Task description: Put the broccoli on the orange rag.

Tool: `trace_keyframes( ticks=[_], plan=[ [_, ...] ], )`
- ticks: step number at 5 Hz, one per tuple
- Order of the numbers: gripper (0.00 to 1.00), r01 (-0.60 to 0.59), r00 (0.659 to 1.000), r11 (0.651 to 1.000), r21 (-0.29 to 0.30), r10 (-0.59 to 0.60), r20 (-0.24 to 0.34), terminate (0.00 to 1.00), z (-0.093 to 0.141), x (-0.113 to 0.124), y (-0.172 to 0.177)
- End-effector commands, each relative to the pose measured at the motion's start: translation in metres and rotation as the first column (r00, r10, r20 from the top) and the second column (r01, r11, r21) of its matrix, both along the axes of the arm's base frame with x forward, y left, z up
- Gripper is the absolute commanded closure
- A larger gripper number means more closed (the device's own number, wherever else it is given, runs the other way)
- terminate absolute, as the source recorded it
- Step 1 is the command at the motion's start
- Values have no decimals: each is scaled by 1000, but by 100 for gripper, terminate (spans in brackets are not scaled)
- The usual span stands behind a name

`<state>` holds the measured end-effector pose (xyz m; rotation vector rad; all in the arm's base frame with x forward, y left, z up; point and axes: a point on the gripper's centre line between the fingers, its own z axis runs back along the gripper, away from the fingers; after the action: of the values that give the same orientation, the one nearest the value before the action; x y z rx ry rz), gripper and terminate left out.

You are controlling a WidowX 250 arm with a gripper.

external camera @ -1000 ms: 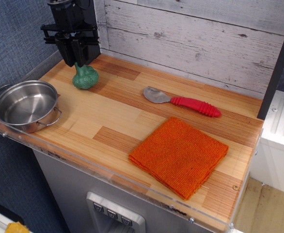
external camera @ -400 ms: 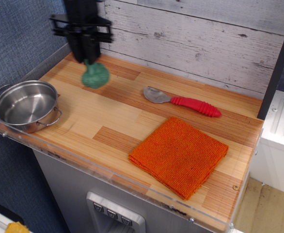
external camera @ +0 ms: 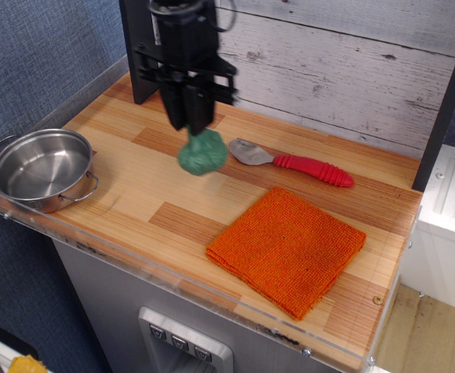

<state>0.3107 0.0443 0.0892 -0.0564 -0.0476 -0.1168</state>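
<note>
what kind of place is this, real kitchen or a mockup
Most likely a mock toy-kitchen set for robot trials, not a real kitchen: a small wooden counter edged in clear acrylic against a whitewashed plank backdrop, with a steel pot, a red-handled spoon and a toy broccoli held by the tool.

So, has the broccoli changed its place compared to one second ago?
Yes. The broccoli, held by the end effector, has travelled right, away from the steel pot, and now hangs beside the spoon, nearer the orange rag.
</note>
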Motion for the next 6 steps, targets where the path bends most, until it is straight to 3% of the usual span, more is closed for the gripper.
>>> trace_keyframes(
  ticks=[1, 3, 6],
  plan=[
    [100, 163, 985, 987, -5, -162, 57, 0, 18, -23, -52],
    [100, 247, 969, 969, 20, -247, 20, 0, 3, -48, -95],
    [100, 279, 960, 960, 23, -279, -10, 0, -17, -68, -111]
  ],
)
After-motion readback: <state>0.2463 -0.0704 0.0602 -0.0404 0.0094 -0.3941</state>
